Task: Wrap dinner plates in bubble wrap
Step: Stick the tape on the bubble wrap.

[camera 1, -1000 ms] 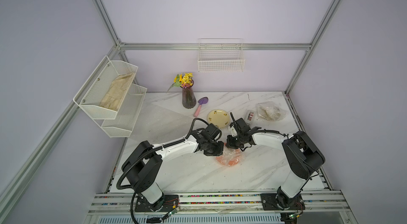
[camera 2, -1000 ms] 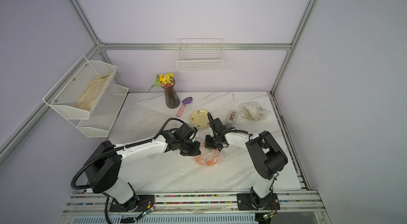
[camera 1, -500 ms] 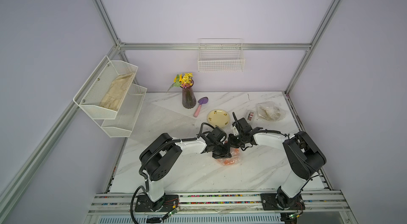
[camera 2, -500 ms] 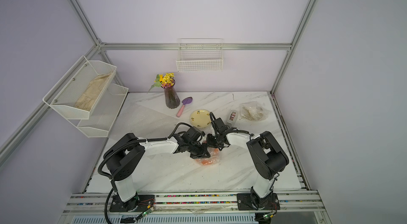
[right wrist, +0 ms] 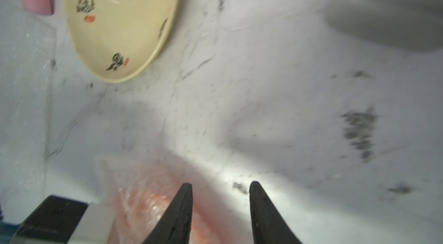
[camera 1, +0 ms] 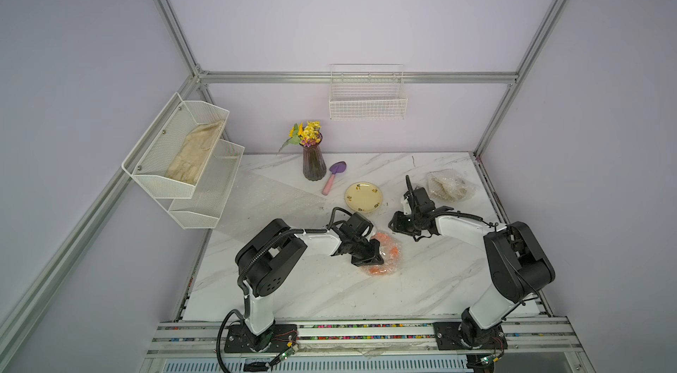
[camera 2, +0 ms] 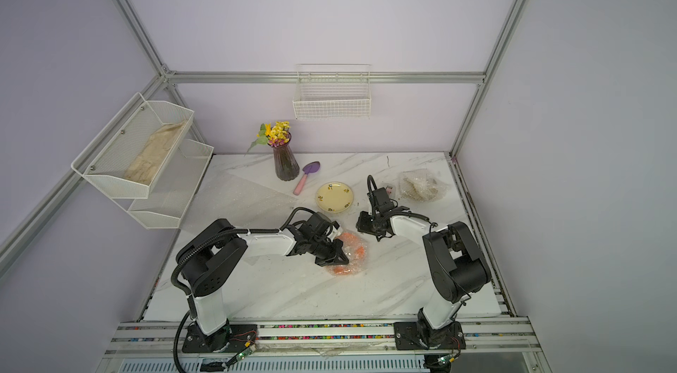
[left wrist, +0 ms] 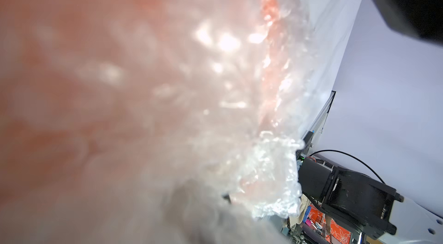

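An orange plate (camera 1: 391,251) lies mid-table inside crinkled bubble wrap (camera 1: 397,261). My left gripper (camera 1: 369,261) rests on its left half; in the left wrist view the bubble wrap (left wrist: 263,178) drapes over the jaws and hides them. My right gripper (right wrist: 220,186) hovers open and empty just behind the bundle, also in both top views (camera 2: 363,224). The yellow patterned plate (camera 1: 364,198) lies bare behind it. A wrapped bundle (camera 1: 450,186) sits at the back right. A flat bubble wrap sheet (camera 1: 271,202) lies at the left.
A vase of flowers (camera 1: 313,166) and a purple scoop with a pink handle (camera 1: 333,177) stand at the back. A small grey object (camera 2: 389,190) lies behind the right wrist. A white tiered rack (camera 1: 183,169) overhangs the table's left edge; a wire basket (camera 1: 367,100) hangs on the back wall.
My left gripper has come down onto the left half of the wrapped orange plate. My right gripper has opened, let go of the wrap and drawn back.
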Robot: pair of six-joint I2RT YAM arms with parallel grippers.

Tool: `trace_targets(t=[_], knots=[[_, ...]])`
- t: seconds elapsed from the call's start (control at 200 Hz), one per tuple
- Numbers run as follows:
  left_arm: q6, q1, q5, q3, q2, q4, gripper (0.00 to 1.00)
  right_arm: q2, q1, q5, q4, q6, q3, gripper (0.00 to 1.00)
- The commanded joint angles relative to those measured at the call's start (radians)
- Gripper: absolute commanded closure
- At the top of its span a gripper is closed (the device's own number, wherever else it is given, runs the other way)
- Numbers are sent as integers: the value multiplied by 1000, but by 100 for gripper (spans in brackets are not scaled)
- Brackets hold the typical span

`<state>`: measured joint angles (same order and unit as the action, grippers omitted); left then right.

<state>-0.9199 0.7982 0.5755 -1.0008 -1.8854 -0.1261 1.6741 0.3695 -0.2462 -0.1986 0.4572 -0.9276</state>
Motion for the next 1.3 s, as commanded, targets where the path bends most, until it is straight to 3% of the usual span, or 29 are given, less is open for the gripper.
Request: trace_targets(t=[0.0,0.075,0.145,0.22,0.28,0.525,0.705,0.835,0.895,1.085,1.295], knots=[[22,6,-44,66,-66,-130,99,-9,-45,40,-60,-15,-54,57],[23,7,-48,67,-59,-133,99,-78,-53,-69,-77,-4,-50,65],[26,7,-48,63,-61,-136,99,-118,-53,-295,-26,42,-15,72],[25,7,-46,62,-62,-136,99,-112,-42,-556,118,185,47,86],[24,7,-48,62,-61,-136,99,-97,-13,-661,269,304,112,90],[24,6,-45,62,-64,-136,99,51,-6,-574,148,250,147,100],[21,7,-45,65,-65,-130,99,51,-52,-111,-15,93,85,100],[24,7,-40,68,-63,-133,99,-45,-55,-21,-130,8,20,100],[23,7,-40,68,-64,-133,99,-113,-54,-90,-169,-15,10,100],[24,7,-32,57,-81,-136,99,-236,-32,-564,-90,135,102,96],[19,7,-74,26,-74,-210,99,-295,-5,-705,-22,239,202,96]])
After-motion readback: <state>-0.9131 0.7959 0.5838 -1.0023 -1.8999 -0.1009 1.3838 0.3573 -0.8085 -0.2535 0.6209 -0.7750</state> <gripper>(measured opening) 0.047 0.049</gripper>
